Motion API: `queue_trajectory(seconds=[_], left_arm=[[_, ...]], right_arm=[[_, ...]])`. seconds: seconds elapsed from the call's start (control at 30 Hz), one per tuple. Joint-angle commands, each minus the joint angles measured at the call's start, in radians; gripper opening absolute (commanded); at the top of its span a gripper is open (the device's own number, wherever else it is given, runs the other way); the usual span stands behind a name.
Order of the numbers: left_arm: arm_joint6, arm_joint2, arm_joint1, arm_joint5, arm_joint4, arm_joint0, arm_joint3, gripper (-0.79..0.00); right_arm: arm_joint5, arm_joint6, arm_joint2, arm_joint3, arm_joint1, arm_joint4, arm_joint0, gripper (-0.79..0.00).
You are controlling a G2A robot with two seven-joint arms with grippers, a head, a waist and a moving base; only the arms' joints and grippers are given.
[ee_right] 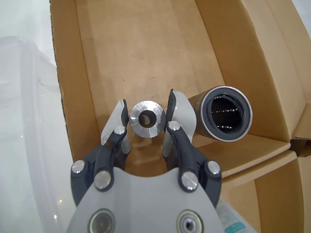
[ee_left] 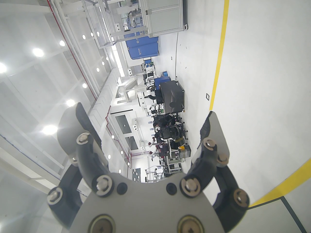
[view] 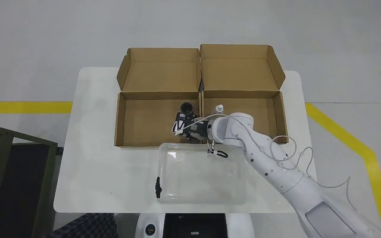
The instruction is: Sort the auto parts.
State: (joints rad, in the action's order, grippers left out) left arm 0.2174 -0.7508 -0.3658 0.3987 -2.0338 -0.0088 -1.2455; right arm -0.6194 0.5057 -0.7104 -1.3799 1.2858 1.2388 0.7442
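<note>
**Step in hand.** The right gripper (ee_right: 147, 112) is opening around a short silver metal cylinder (ee_right: 155, 127) with a central bore, its pads no longer pressing on the two opposite sides. It is doing so inside the left cardboard box (ee_right: 145, 49), which is brown and open-topped. In the top view the right gripper (view: 189, 126) is working at the end of the left cardboard box (view: 149, 122) that adjoins the right cardboard box (view: 250, 116). Judged from the task, this is the depositing stage of one sort.

**Adjacent items.**
- A larger grey linear bearing (ee_right: 227, 115) with a black end ring is standing on end on the floor of the left cardboard box. It is just beside one finger of the right gripper, and contact between them cannot be confirmed.
- A clear plastic bin (view: 202, 178) is sitting just outside the left cardboard box, on the robot's side.

**Left gripper.** The left gripper (ee_left: 145, 115) is pointing into the room, away from the left cardboard box. Its jaws are spread wide with nothing between them.

**Next move, as judged.**
- The silver metal cylinder is needing to be left on the box floor.
- The jaws are then needing to part only a little more, since the linear bearing stands on end and could tip if nudged.
- The withdrawal is needing to go straight up, clear of the box wall.
</note>
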Motion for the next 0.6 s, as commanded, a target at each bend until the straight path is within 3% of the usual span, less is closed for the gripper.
queue_trajectory(seconds=[0.0,0.3,0.57], left_arm=[[0.000,0.000,0.000,0.000,0.000,0.000,0.000,0.000],[0.000,0.000,0.000,0.000,0.000,0.000,0.000,0.000],[0.000,0.000,0.000,0.000,0.000,0.000,0.000,0.000]], right_arm=[[-0.001,0.000,-0.004,-0.007,0.000,0.001,0.000,-0.465],[-0.013,-0.014,-0.063,-0.133,-0.016,0.016,0.040,-0.446],[-0.037,-0.049,-0.181,-0.300,-0.054,0.036,0.148,-0.431]])
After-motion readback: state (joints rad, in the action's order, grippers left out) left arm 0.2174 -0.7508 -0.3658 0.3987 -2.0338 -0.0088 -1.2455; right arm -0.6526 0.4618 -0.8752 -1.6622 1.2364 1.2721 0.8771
